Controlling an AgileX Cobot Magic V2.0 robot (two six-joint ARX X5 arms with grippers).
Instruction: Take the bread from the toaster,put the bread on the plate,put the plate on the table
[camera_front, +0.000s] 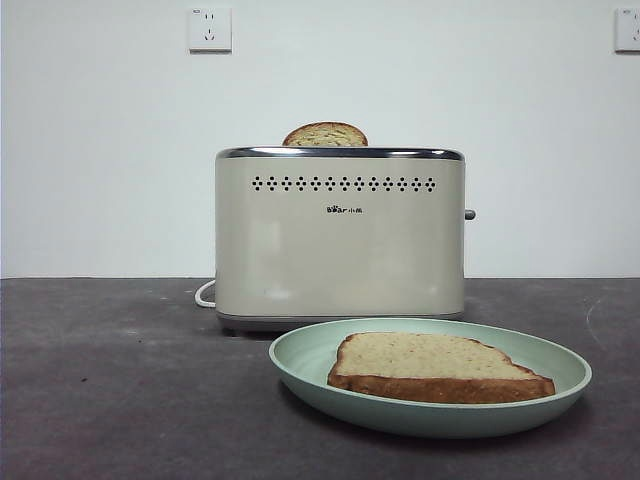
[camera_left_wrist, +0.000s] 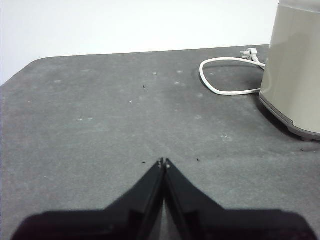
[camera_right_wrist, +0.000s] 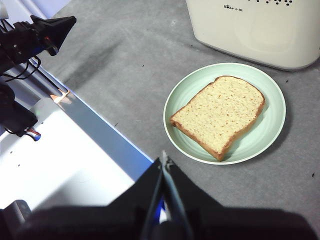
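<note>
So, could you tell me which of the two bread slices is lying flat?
The bread on the plate lies flat and fully visible; the other slice stands in the toaster, only its domed top showing.

Your front camera sits low, level with the worktop (camera_front: 120, 400), facing the toaster (camera_front: 340, 240) close up. Your right wrist camera looks down on that toaster; the left glimpses its corner.

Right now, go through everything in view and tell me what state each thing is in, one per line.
bread: lying flat on the plate
plate: on the table, before the toaster
toaster: upright, second slice poking from its slot
cord: loose behind the toaster
left gripper: shut, empty, above bare table
right gripper: shut, empty, back from the plate
</note>
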